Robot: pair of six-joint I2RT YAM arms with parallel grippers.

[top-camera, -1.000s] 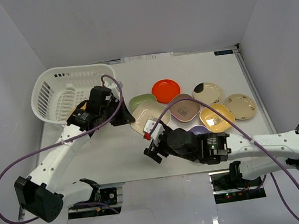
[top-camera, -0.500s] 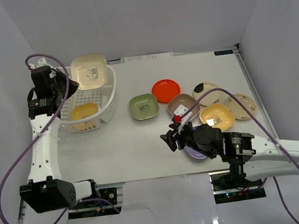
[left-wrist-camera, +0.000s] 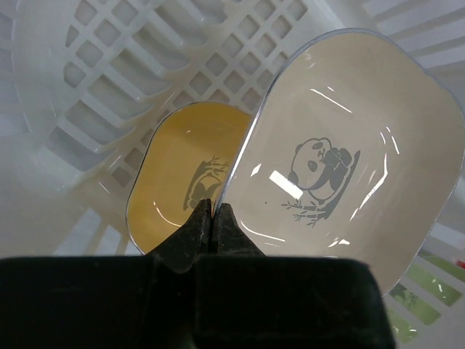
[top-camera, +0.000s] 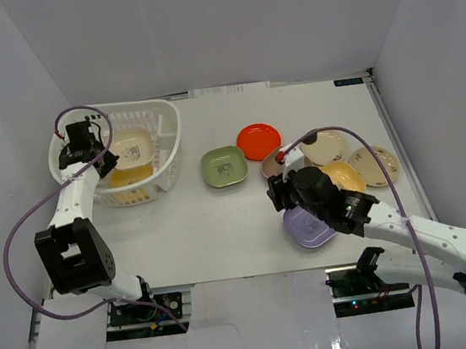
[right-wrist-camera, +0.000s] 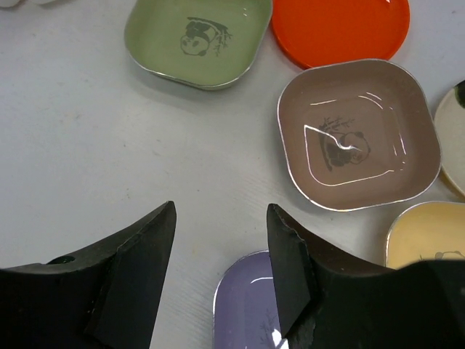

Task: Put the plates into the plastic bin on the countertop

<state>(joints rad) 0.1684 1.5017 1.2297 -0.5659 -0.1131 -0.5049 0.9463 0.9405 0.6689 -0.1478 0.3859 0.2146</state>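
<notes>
Plate transfer: status

I read the left gripper [left-wrist-camera: 212, 212] clamped on the rim of a rounded-square cream plate [left-wrist-camera: 341, 109], panda print, above a yellow plate [left-wrist-camera: 174, 171] inside the plastic bin [left-wrist-camera: 109, 73]. The right wrist view alone resolves the right gripper [right-wrist-camera: 218, 225]: spread wide, empty, over the countertop [right-wrist-camera: 87, 160].

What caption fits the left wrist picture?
Left gripper pinches a cream panda plate over a yellow plate inside the white bin.

From the left wrist, the cream plate [left-wrist-camera: 349, 153] covers the right side of the yellow plate [left-wrist-camera: 178, 174], and the left claw [left-wrist-camera: 212, 213] hides both lower rims. From the right wrist, the purple plate [right-wrist-camera: 243, 305] runs behind the right claw [right-wrist-camera: 221, 218] and off the bottom edge.
</notes>
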